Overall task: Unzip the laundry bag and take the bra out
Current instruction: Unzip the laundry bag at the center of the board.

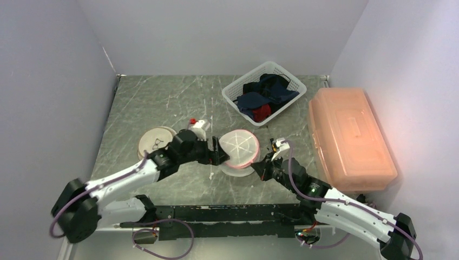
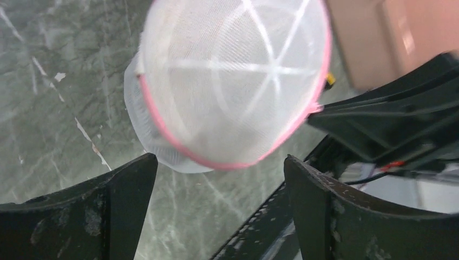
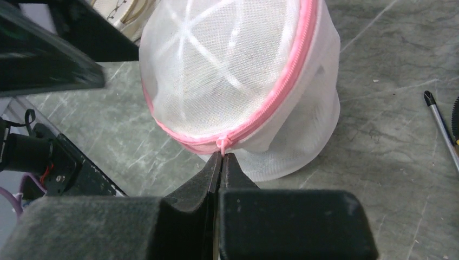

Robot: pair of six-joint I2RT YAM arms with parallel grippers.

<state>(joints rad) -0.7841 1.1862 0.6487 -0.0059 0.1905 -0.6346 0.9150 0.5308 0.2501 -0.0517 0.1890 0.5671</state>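
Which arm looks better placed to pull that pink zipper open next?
The right, probably. The right gripper is pinched shut on the pink zipper pull of the laundry bag, ready to drag it along. The left gripper stands open beside the bag, gripping nothing.

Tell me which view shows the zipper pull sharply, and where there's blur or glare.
Right wrist: zipper pull crisp at the right tool, its near body blurred. Left wrist: laundry bag out of focus. Top external: pink glow on the wall beside the orange bin.
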